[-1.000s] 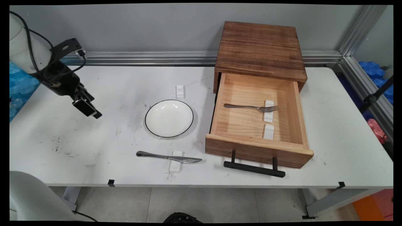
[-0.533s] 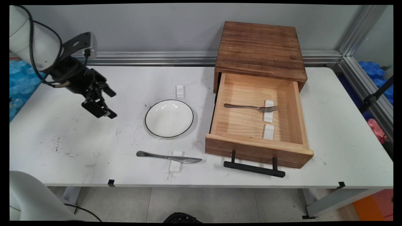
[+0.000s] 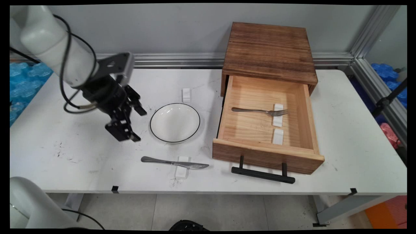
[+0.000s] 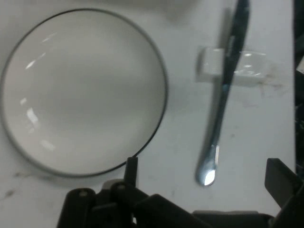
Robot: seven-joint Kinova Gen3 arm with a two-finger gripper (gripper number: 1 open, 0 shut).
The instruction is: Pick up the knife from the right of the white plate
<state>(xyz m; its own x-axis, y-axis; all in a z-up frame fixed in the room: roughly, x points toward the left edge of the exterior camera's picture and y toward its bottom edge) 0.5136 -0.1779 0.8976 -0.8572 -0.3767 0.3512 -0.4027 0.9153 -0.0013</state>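
Observation:
My black gripper (image 3: 137, 125) hovers open above the table, just left of the white black-rimmed plate (image 3: 175, 123) and up-left of the knife (image 3: 174, 162). Nothing is between its fingers. The metal knife lies flat near the table's front edge, its blade resting on a small white block (image 3: 182, 169). In the hand view the knife (image 4: 223, 95) runs away from me with the rounded handle end low down, in line with my open gripper (image 4: 206, 176). The plate (image 4: 83, 90) fills the left of that view and is bare.
A wooden cabinet (image 3: 269, 48) stands at the back right with its drawer (image 3: 267, 154) pulled out. A fork (image 3: 260, 111) lies inside across a white block (image 3: 278, 119), with a second block (image 3: 278, 136) beside it. Another white block (image 3: 186, 95) sits behind the plate.
The gripper has swung from the table's left side rightward and toward the front, ending beside the plate. Plate, knife, fork and drawer have not moved.

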